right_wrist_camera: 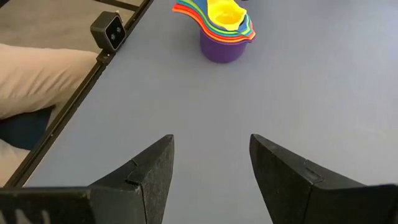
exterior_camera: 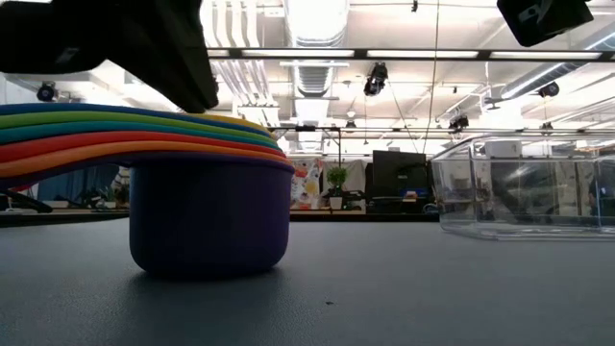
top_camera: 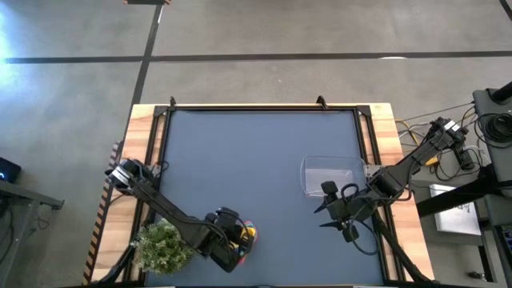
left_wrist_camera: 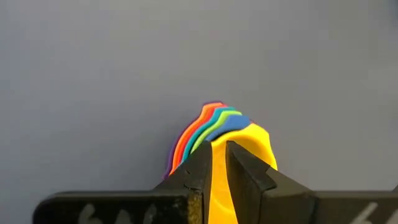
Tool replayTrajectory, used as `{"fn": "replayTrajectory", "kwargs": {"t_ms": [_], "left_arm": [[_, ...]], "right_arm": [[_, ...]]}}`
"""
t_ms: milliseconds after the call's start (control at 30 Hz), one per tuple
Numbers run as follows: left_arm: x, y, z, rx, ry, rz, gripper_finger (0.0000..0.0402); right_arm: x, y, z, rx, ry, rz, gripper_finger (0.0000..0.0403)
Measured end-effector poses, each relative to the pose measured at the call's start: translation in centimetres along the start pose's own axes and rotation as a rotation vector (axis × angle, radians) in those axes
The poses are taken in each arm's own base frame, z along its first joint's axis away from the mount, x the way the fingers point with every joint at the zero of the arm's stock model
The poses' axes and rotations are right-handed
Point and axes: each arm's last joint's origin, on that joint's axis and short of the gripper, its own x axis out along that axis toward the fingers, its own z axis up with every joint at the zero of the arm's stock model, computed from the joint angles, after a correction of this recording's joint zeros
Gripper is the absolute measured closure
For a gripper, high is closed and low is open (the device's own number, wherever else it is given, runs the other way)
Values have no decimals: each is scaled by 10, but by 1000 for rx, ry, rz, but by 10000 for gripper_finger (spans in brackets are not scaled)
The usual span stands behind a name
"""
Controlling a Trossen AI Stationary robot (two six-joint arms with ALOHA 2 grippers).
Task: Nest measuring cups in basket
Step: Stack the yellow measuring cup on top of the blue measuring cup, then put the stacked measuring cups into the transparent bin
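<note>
The measuring cups [top_camera: 249, 233] are nested in one stack near the table's near edge. The purple cup [exterior_camera: 207, 211] is at the bottom, on the table, and the yellow cup [right_wrist_camera: 225, 14] is on top. Their handles fan out in coloured layers [left_wrist_camera: 208, 124]. My left gripper [left_wrist_camera: 219, 158] is above the stack, shut on the yellow cup. The clear basket [top_camera: 328, 176] rests on its flat bottom on the right half of the table and also shows in the low view [exterior_camera: 524, 187]. My right gripper [right_wrist_camera: 211, 162] hangs open just on the near side of the basket, touching nothing. My left gripper pinches the yellow cup's wall between its two fingers, coming from above and pointing down. The fingers straddle the wall, one inside the cup and one outside. The yellow cup sits nested in the stack, which stands on the table.
A green potted plant [top_camera: 164, 244] stands at the near left corner, close beside my left arm. Bare blue mat [top_camera: 256, 168] lies between the stack and the basket. A small black camera box [right_wrist_camera: 112, 30] sits on the table's frame rail.
</note>
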Motion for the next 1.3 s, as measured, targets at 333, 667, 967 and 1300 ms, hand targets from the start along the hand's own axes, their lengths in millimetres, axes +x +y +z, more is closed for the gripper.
{"fn": "replayTrajectory", "kwargs": {"t_ms": [333, 667, 967, 1300], "left_arm": [[-10, 4, 0, 126, -49, 38, 364], [-16, 25, -4, 54, 69, 251, 364], [-4, 17, -16, 28, 183, 207, 364], [7, 0, -29, 35, 272, 161, 364]], "right_arm": [[0, 0, 0, -1, 0, 0, 204], [17, 9, -5, -21, 67, 6, 217], [42, 30, -9, -100, 85, 50, 298], [34, 42, -11, -100, 66, 96, 359]]}}
